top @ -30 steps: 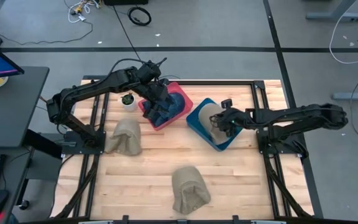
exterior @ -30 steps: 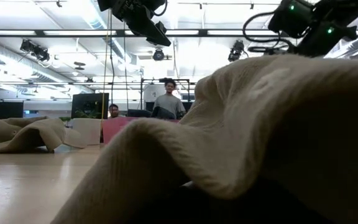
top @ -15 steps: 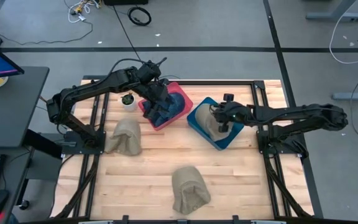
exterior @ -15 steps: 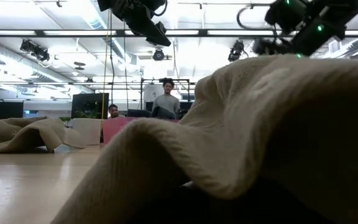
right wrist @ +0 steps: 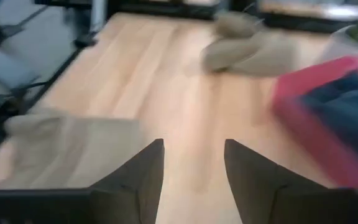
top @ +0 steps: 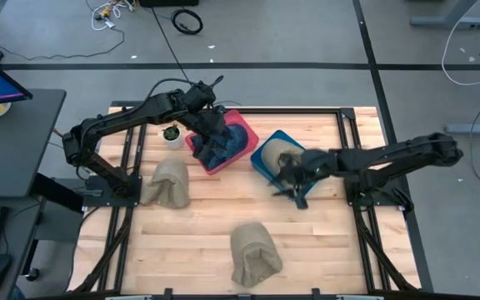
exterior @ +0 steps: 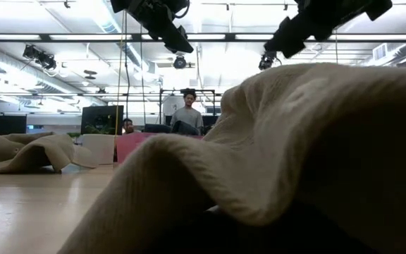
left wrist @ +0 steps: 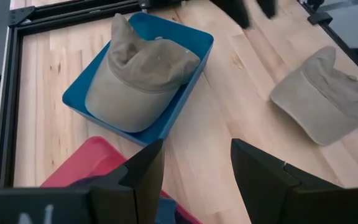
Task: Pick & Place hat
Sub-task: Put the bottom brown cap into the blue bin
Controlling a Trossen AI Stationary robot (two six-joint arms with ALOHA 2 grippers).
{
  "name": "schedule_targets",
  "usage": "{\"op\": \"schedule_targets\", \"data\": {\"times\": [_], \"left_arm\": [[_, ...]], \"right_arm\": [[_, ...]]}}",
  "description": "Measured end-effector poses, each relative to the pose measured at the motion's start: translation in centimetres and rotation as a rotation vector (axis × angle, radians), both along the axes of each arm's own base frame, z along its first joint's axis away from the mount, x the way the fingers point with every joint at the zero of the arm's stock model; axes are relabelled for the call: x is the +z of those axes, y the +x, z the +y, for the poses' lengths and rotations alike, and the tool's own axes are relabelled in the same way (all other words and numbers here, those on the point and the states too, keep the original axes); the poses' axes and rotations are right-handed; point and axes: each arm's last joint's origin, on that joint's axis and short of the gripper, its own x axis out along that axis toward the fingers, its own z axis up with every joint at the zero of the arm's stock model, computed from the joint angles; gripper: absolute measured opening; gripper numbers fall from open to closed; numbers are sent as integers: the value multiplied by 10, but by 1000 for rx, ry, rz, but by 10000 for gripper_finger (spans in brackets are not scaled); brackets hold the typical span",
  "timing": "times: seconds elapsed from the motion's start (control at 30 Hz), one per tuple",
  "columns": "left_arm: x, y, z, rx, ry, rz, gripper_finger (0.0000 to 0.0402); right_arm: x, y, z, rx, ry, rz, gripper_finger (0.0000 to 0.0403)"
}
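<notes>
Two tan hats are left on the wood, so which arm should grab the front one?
Right. Its end effector is open and empty, just off the blue bin, nearer the front hat. The left end effector sits over the red bin.

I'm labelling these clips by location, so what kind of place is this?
Probably a robotics lab in an open-plan workspace: a wooden table in a metal frame, loose cables on the floor, and people among desks under strip lights.

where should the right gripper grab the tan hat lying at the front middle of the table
Probably from straight above, pinching the raised fold of the crown of the tan hat. It lies slumped and soft on the table, apart from the bins, so a top pinch looks easier than sliding under its flat edge. The right gripper is open.
</notes>
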Motion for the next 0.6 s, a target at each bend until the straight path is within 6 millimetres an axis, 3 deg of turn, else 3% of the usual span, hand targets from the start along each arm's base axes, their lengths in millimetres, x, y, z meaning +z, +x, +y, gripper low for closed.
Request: {"op": "schedule_targets", "data": {"times": [0.3,0.47,0.6], "left_arm": [[0,7,-18,67,-147,40,190],[-2,14,-56,-57,-147,78,190],[0,7,-87,-175,-131,138,190]], "right_arm": [[-41,28,62,157,81,73,171],[-51,34,84,193,133,56,171],[-62,37,99,228,146,56,171]]}}
